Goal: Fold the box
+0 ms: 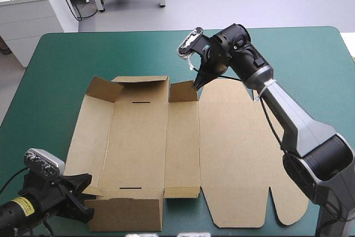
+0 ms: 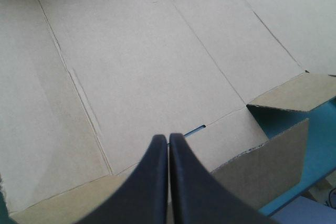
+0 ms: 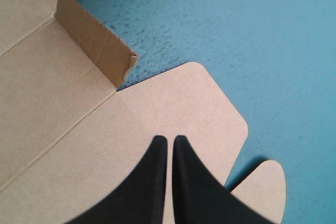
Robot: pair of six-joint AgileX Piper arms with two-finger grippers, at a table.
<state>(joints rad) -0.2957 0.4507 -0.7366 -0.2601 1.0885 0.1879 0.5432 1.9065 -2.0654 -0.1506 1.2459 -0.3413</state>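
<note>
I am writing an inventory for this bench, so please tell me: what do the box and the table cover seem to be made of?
The box: probably corrugated cardboard, matt brown; its raised flap shows wavy fluting along the cut edge. The teal-green cover: likely a soft matt mat or cloth, faintly mottled, without glare; uncertain.

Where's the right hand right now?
In the high view, the right hand is at the far edge of the box, shut, over the lid, beside the small raised flap.

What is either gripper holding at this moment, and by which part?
Nothing, as far as shows: the left gripper is shut over the near wall of the box, the right gripper shut above its lid flap, no board between the fingers.
</note>
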